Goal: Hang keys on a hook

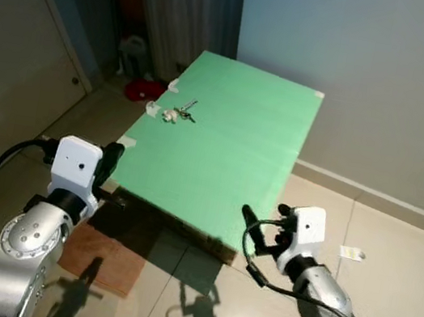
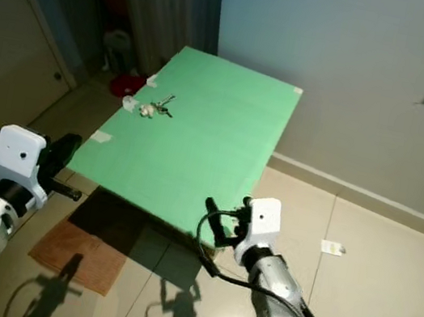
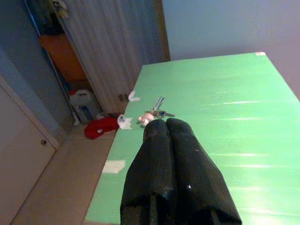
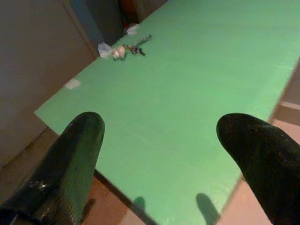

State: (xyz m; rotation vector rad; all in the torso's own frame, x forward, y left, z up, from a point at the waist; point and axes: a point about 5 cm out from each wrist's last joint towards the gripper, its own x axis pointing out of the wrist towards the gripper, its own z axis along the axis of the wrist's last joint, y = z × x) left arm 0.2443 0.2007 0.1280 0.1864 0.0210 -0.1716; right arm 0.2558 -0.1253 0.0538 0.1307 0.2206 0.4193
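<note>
Evidently nothing is done yet. Keys lie near the far left edge of the green table, untouched. Left gripper hovers at the near left corner, fingers pressed together, empty. Right gripper hovers at the near edge, fingers spread wide, empty. Pickup, carry and hanging all remain; no hook can be made out.

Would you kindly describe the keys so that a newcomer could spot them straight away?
Start at the large green table against the pale wall. Along its left edge, toward the far end, lies a small bunch of keys with a pale fob. Its dark metal sets it apart from the flat white scraps beside it.
</note>
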